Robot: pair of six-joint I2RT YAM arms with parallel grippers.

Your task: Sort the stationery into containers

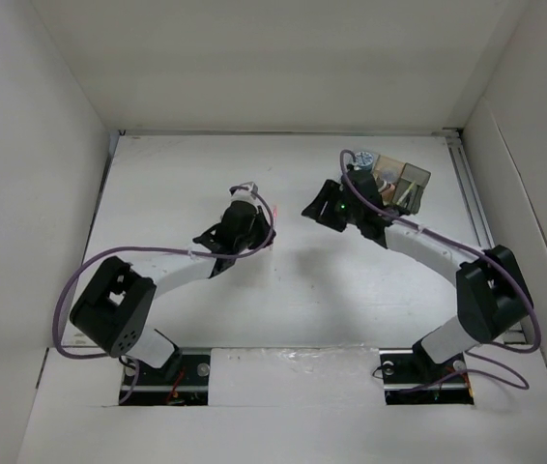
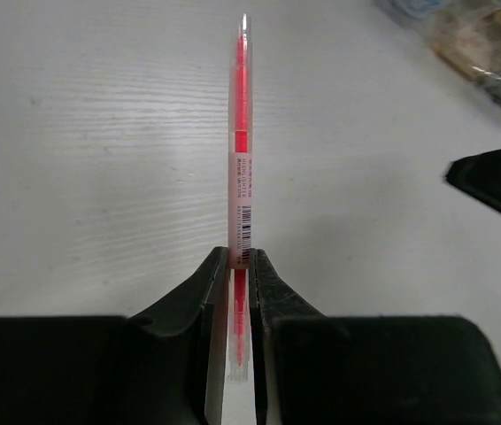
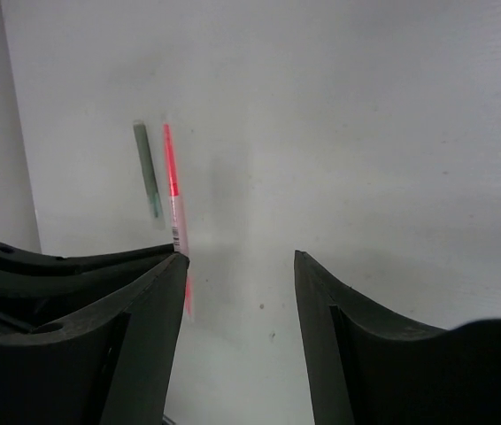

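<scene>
My left gripper (image 2: 242,266) is shut on a thin pink pen (image 2: 241,133), gripping it near its back end, with the pen pointing straight away above the white table. In the top view this gripper (image 1: 252,220) sits mid-table with the pen (image 1: 276,209) at its tip. My right gripper (image 3: 237,257) is open and empty, just right of it (image 1: 320,208). The pink pen (image 3: 173,177) shows in its view beside a thin dark-green streak (image 3: 149,168), pen or shadow I cannot tell. The joined containers (image 1: 401,181) stand at the back right, with a blue cylinder (image 1: 362,158) at their left end.
White walls enclose the table on the left, back and right. The containers (image 2: 476,35) show at the top right of the left wrist view, with the right gripper's black body (image 2: 498,181) below them. A metal rail (image 1: 472,193) runs along the table's right side.
</scene>
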